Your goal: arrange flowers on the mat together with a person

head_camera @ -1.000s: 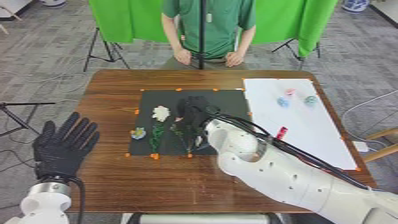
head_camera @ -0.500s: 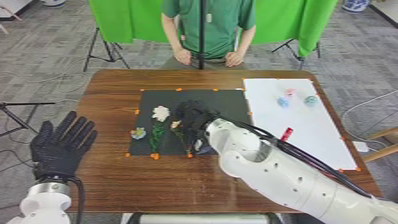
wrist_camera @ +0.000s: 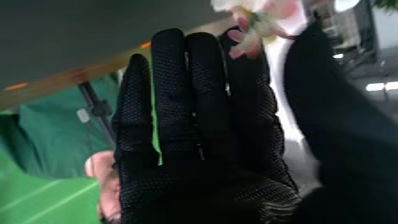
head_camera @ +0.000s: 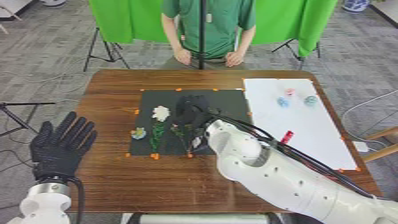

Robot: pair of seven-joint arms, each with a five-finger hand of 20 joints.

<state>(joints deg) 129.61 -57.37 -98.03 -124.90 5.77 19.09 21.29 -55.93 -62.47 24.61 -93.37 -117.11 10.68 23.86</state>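
Rt hand (head_camera: 190, 111) is showing over the blk mat (head_camera: 233, 100), w/ fingers straight & close, thumb apart. A pink flower (wrist_camera: 252, 36) is sitting by its fingertips; can't tell if they're touching. A white flower (head_camera: 161, 113) is lying on the mat w/ a blue & yellow flower (head_camera: 138, 133) near it. The big white arm (head_camera: 275, 172) is getting in the way, hiding bits of the mat & the white sheet (head_camera: 311, 130). A red stick (head_camera: 287, 136) is poking up by the arm. L hand (head_camera: 59, 152) is showing at the tabletop (head_camera: 133, 180)'s L edge, fingers straight & spread.
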